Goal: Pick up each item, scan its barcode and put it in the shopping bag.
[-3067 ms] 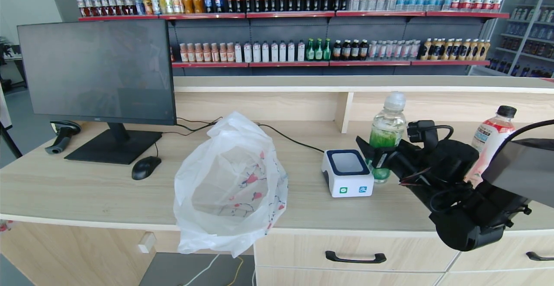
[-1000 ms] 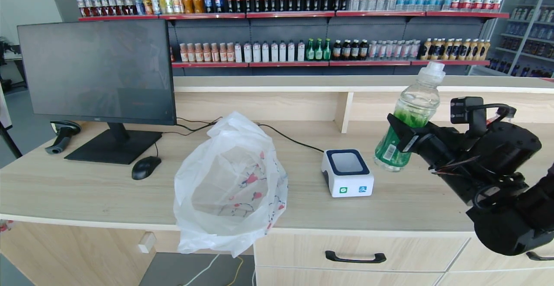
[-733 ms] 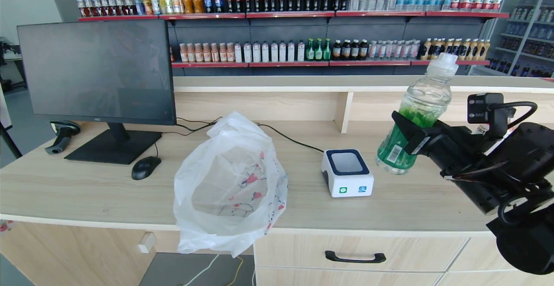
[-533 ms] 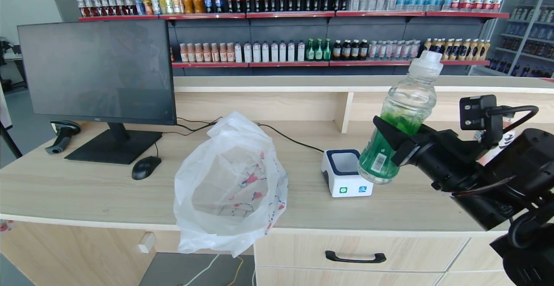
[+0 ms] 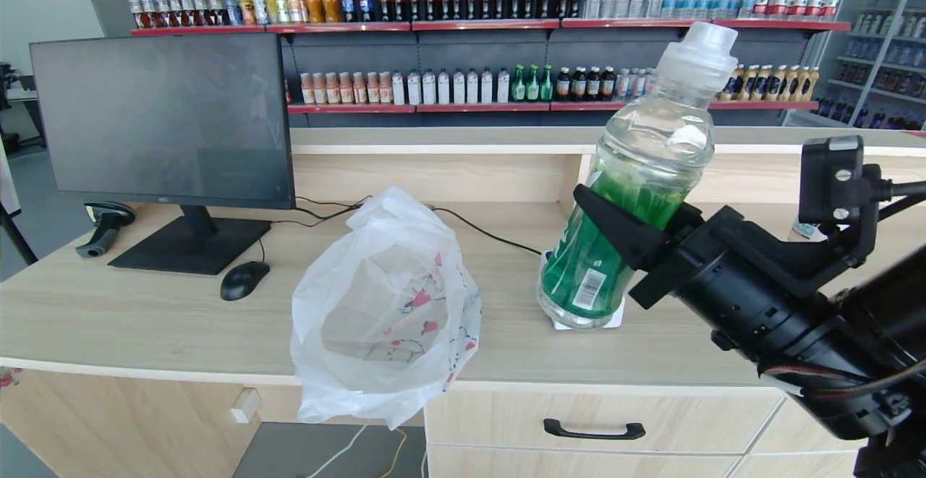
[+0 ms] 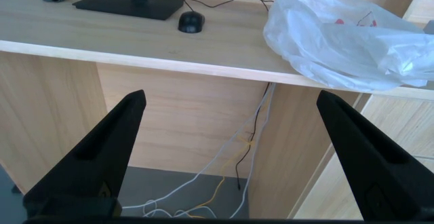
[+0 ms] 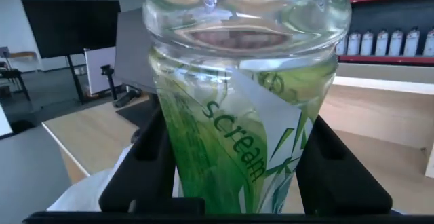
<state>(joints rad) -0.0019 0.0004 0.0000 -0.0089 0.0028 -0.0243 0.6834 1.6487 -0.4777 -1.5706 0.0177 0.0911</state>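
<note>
1. the scan step looks to be in hand: the right claw (image 5: 636, 236) is clamped on the green bottle (image 5: 644, 167). it holds the bottle off the surface (image 5: 145, 312), cap leaning toward 1 o'clock and base in front of the scanner (image 5: 617, 317).
2. the scanner sits at 3 o'clock of the shopping bag (image 5: 383, 304), whose mouth gapes open with no item seen inside.
3. the barcode (image 5: 587, 288) faces 6 o'clock, toward the head camera. the next move likely calls for rolling the wrist until the code meets the scanner window, then carrying the bottle toward 9 o'clock into the bag.
4. the left claw (image 6: 230, 98) hangs just in front of the surface's front edge, fingers wide apart, holding nothing.
5. three seconds earlier the bottle stood on the surface at 3 o'clock of the scanner, inside the claw. it has since been lifted, swung toward 3 o'clock, then brought toward 9 o'clock until it covers most of the scanner.
</note>
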